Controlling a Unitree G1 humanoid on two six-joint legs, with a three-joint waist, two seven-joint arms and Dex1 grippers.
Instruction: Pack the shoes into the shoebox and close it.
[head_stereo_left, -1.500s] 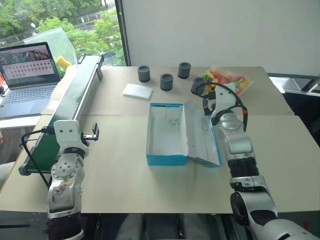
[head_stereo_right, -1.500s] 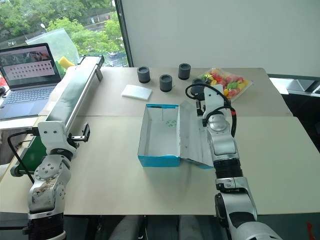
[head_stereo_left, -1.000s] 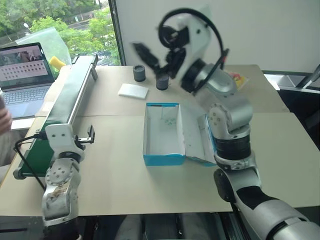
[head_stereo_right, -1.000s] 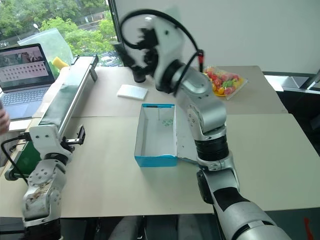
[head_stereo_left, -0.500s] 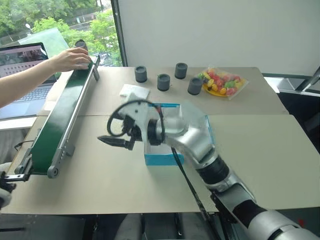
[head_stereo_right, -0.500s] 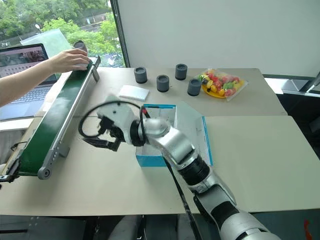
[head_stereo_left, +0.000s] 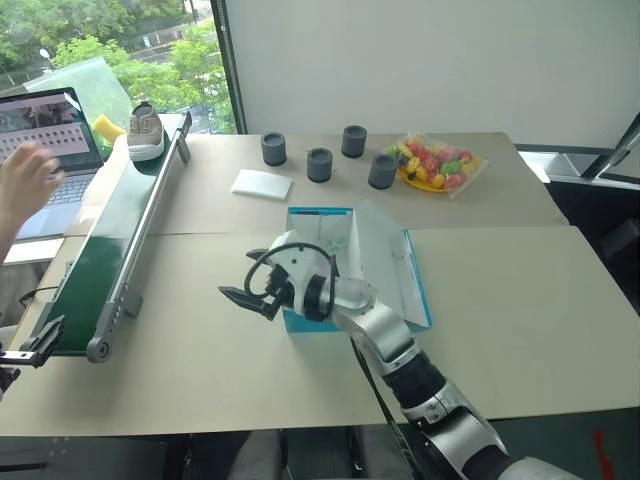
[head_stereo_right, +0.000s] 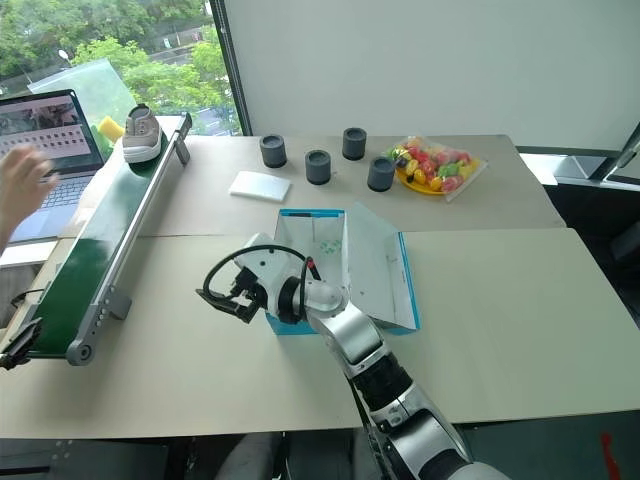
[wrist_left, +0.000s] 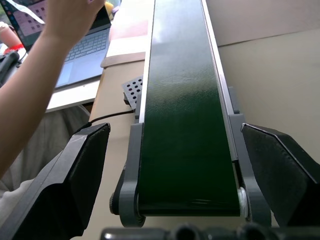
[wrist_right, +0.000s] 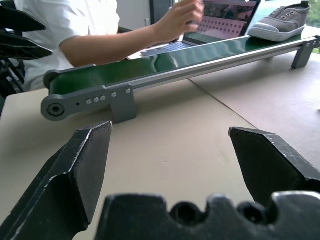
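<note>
Shoe (head_stereo_left: 146, 133) at conveyor's (head_stereo_left: 110, 248) far end, shoebox (head_stereo_left: 318, 266) open beside right gripper (head_stereo_left: 244, 300).

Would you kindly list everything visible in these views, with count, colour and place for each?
shoe: one, grey with white sole, on the far end of the conveyor.
conveyor: one, dark green belt in a grey frame, along the table's left side.
shoebox: one, turquoise outside, white inside, open and empty, mid-table.
black cylinders: four, in a row behind the box.
white pad: one, flat, left of the cylinders.
bag of sweets: one, clear with colourful contents, far right of the table.
laptop: one, open, beyond the conveyor.
person's hand: one, over the laptop.
left gripper: black, open, at the conveyor's near end.
right gripper: black, open, left of the box, above the table.
</note>
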